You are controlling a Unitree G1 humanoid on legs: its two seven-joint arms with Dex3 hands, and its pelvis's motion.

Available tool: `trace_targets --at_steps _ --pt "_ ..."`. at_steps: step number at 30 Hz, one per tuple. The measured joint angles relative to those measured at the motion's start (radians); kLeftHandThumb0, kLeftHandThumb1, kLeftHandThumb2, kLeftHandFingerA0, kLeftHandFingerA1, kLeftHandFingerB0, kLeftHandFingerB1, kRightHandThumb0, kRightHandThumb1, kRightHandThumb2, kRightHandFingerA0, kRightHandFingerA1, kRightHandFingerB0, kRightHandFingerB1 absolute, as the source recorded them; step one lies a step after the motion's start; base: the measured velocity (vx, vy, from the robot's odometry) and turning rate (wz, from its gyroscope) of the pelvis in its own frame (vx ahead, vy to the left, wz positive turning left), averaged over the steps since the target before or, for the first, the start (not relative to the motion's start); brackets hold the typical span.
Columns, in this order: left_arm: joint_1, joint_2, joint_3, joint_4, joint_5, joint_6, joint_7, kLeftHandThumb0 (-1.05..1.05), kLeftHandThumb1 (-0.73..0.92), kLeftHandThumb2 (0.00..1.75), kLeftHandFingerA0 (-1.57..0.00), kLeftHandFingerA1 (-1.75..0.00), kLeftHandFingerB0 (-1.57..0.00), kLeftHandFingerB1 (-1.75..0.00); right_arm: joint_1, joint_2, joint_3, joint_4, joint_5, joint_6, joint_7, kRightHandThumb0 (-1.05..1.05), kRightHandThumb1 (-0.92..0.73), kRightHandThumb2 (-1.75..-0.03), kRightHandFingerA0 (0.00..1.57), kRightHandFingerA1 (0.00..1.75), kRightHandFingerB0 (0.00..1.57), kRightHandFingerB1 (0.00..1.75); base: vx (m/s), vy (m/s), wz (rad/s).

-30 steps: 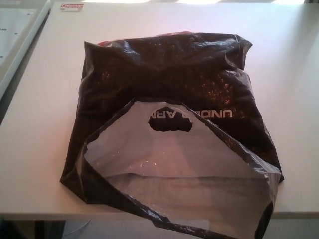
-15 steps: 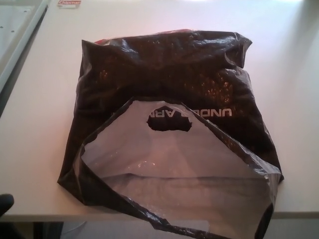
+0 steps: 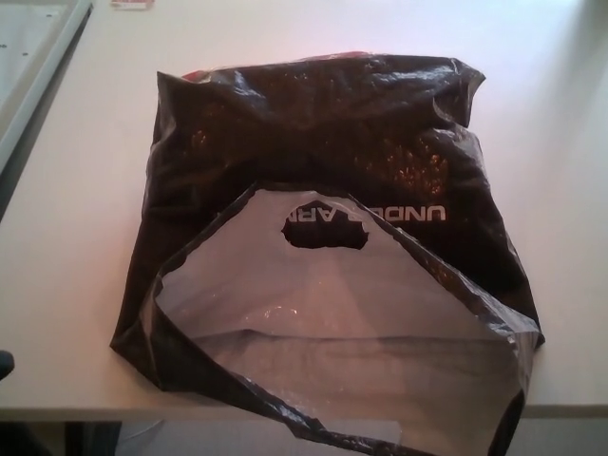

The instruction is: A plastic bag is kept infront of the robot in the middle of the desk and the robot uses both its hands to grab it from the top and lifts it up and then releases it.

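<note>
Lying beside left hand (image 3: 4, 365): plastic bag (image 3: 323, 171)

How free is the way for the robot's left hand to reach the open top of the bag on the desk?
Probably free. The bag lies on the desk with its open mouth facing the near edge, and nothing lies beside it. Only a dark sliver shows at the left border, likely the left hand.

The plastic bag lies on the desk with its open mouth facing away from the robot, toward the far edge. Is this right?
Not quite. In the head view the plastic bag lies on the desk with its open mouth facing toward the robot, at the near edge, grey lining showing.
</note>
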Motion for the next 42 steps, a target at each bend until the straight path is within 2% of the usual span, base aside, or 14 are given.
trace_targets --at_steps 1,4,6,8,9,12,20,21,24,26,34,35,37,42 --pt "-0.009 0.024 -0.016 0.044 0.002 0.0 -0.011 -0.56 0.34 0.68 -0.21 -0.41 -0.09 -0.32 -0.035 -0.029 0.03 0.049 -0.012 0.017 0.016 -0.72 -0.39 -0.72 0.14 0.42 0.0 0.0 0.0 0.0 0.0" --pt "-0.033 0.054 -0.044 0.131 0.003 -0.011 -0.028 -0.58 0.36 0.54 -0.26 -0.33 -0.11 -0.25 -0.063 -0.069 0.071 0.091 -0.033 0.051 0.044 -0.72 -0.41 -0.73 0.14 0.42 0.0 0.0 0.0 0.0 0.0" --pt "-0.041 0.063 -0.057 0.164 0.011 -0.018 -0.033 -0.59 0.34 0.69 -0.23 -0.41 -0.1 -0.31 -0.065 -0.076 0.084 0.088 -0.041 0.071 0.058 -0.72 -0.42 -0.73 0.13 0.41 0.0 0.0 0.0 0.0 0.0" --pt "-0.045 0.075 -0.069 0.202 0.025 -0.027 -0.034 -0.59 0.37 0.53 -0.26 -0.32 -0.12 -0.26 -0.055 -0.08 0.1 0.06 -0.051 0.093 0.073 -0.68 -0.39 -0.7 0.13 0.42 0.0 0.0 0.0 0.0 0.0" --pt "-0.047 0.078 -0.074 0.215 0.032 -0.031 -0.034 -0.6 0.33 0.69 -0.22 -0.41 -0.08 -0.34 -0.05 -0.08 0.104 0.047 -0.054 0.099 0.078 -0.71 -0.42 -0.72 0.14 0.42 0.0 0.0 0.0 0.0 0.0" --pt "-0.054 0.079 -0.096 0.259 0.048 -0.048 -0.034 -0.61 0.35 0.7 -0.21 -0.4 -0.09 -0.34 -0.028 -0.08 0.113 0.015 -0.062 0.114 0.097 -0.73 -0.43 -0.75 0.17 0.52 0.0 0.04 0.0 0.0 0.0" --pt "-0.06 0.071 -0.141 0.309 0.069 -0.071 -0.031 -0.6 0.35 0.69 -0.27 -0.43 -0.09 -0.34 0.043 -0.08 0.113 -0.015 -0.066 0.074 0.113 -0.73 -0.4 -0.73 0.17 0.53 0.0 0.09 0.0 0.0 0.0" --pt "-0.061 0.063 -0.15 0.316 0.073 -0.072 -0.029 -0.6 0.36 0.69 -0.26 -0.43 -0.07 -0.33 0.054 -0.079 0.112 -0.027 -0.066 0.064 0.116 -0.63 -0.46 -0.65 0.13 0.47 0.0 0.0 0.0 0.0 0.0" --pt "-0.062 0.046 -0.167 0.333 0.076 -0.081 -0.028 -0.61 0.37 0.7 -0.26 -0.43 -0.08 -0.31 0.057 -0.078 0.113 -0.037 -0.066 0.051 0.122 -0.53 -0.49 -0.55 0.17 0.43 0.0 0.05 0.0 0.0 0.0" --pt "-0.062 0.042 -0.175 0.34 0.079 -0.085 -0.027 -0.63 0.37 0.71 -0.28 -0.43 -0.07 -0.32 0.057 -0.077 0.113 -0.038 -0.067 0.045 0.123 -0.65 -0.36 -0.71 0.18 0.52 0.0 0.15 0.0 0.0 0.0" --pt "-0.111 0.042 -0.182 0.345 0.111 -0.084 -0.007 -0.65 0.38 0.72 -0.28 -0.43 -0.07 -0.35 0.042 -0.076 0.113 -0.021 -0.064 0.03 0.135 -0.62 -0.42 -0.7 0.14 0.49 0.0 0.12 0.0 0.0 0.0" --pt "-0.119 0.042 -0.183 0.345 0.114 -0.082 -0.004 -0.66 0.37 0.72 -0.28 -0.43 -0.07 -0.35 0.042 -0.075 0.113 -0.019 -0.064 0.028 0.136 -0.56 -0.5 -0.55 0.18 0.43 0.0 0.11 0.0 0.0 0.0" --pt "-0.132 0.042 -0.186 0.345 0.118 -0.077 -0.001 -0.67 0.37 0.73 -0.28 -0.43 -0.08 -0.36 0.042 -0.073 0.113 -0.015 -0.064 0.023 0.137 -0.62 -0.43 -0.7 0.14 0.49 0.0 0.12 0.0 0.0 0.0" --pt "-0.157 0.042 -0.193 0.347 0.126 -0.065 0.006 -0.69 0.39 0.75 -0.29 -0.45 -0.11 -0.36 0.051 -0.07 0.127 -0.02 -0.075 0.012 0.138 -0.62 -0.49 -0.65 0.14 0.46 0.0 0.1 0.0 0.0 0.0"
